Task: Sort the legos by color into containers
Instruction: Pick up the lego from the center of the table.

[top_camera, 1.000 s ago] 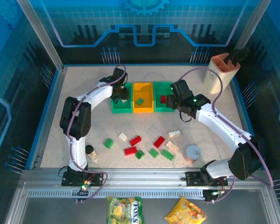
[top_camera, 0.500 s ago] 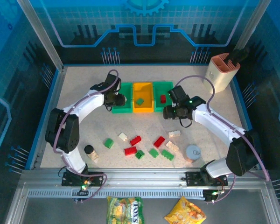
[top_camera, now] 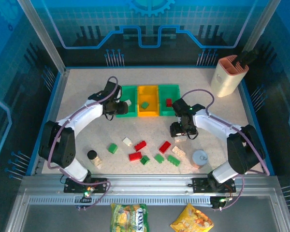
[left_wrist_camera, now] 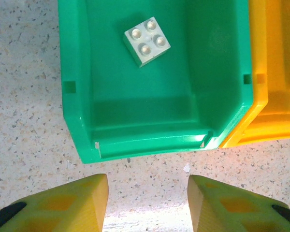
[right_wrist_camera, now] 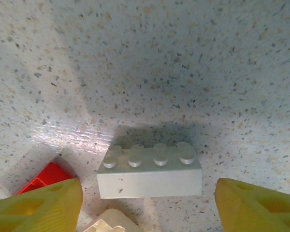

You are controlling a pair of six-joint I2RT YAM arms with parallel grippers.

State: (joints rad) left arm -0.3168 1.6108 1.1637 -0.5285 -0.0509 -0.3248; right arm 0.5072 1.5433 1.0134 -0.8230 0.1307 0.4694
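Observation:
Three containers stand in a row: a left green bin (top_camera: 127,112), an orange bin (top_camera: 148,112) and a right green bin (top_camera: 175,92). A white lego (left_wrist_camera: 147,41) lies in the left green bin (left_wrist_camera: 77,121), a green lego (top_camera: 144,104) in the orange bin, a red lego (top_camera: 168,102) in the right one. My left gripper (top_camera: 121,107) (left_wrist_camera: 147,203) is open and empty just outside the left bin's near wall. My right gripper (top_camera: 180,131) (right_wrist_camera: 149,195) hangs open over a long white lego (right_wrist_camera: 150,174) (top_camera: 180,138), one finger on each side, not touching it.
Loose red (top_camera: 140,145), green (top_camera: 113,148) and white (top_camera: 127,141) legos lie scattered across the near middle. A red lego (right_wrist_camera: 43,176) and a cream one (right_wrist_camera: 108,223) sit close to the right fingers. A black-lidded jar (top_camera: 92,155), a tin can (top_camera: 199,158) and a beige holder (top_camera: 227,75) stand around.
My left gripper drew back out of the left green bin, leaving the white lego inside. The right arm swung from the right green bin down to the long white lego and opened wider.

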